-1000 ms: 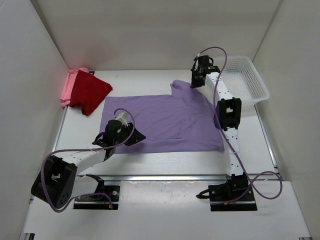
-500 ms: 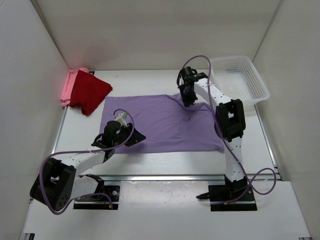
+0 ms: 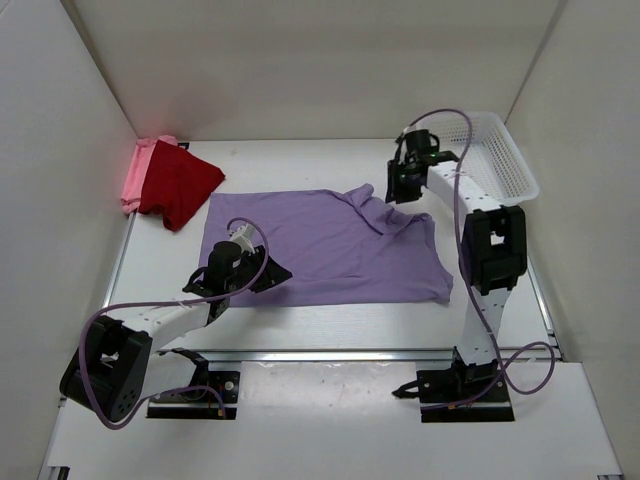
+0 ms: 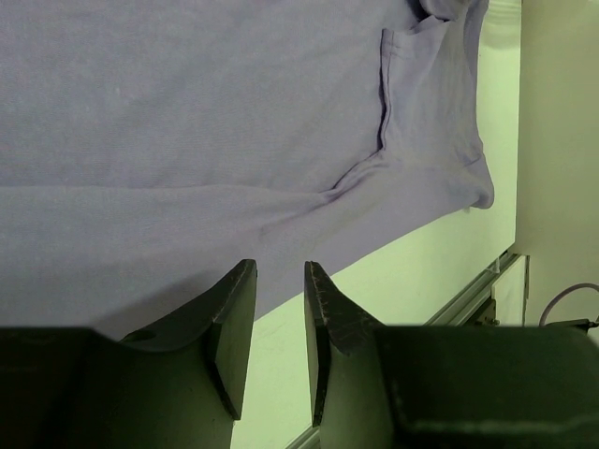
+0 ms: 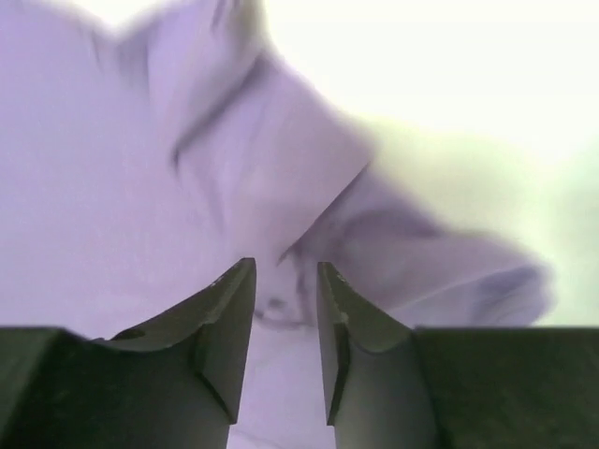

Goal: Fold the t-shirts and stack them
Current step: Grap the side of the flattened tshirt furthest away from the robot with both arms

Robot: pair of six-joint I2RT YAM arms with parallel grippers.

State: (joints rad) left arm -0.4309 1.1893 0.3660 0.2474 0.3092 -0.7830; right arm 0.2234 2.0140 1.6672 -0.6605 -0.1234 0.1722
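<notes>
The lavender purple t-shirt (image 3: 320, 250) lies spread flat mid-table, its far right sleeve (image 3: 385, 212) rumpled and turned in over the body. My right gripper (image 3: 398, 190) hovers just above that sleeve, open, with only blurred purple cloth (image 5: 140, 168) below its jaws (image 5: 285, 267). My left gripper (image 3: 268, 272) rests low at the shirt's near left edge, open with nothing between the fingers (image 4: 279, 267); the hem (image 4: 187, 281) lies just beyond the tips. The dark red t-shirt (image 3: 180, 185) lies on the pink t-shirt (image 3: 136, 172) at the far left corner.
A white mesh basket (image 3: 500, 165) stands at the far right, close beside the right arm's forearm. White walls enclose the table on three sides. A metal rail (image 3: 330, 354) runs along the near edge.
The right gripper carried the far right sleeve leftward over the shirt, then opened, let it drop and drew back to the right. The left arm has stayed put.
</notes>
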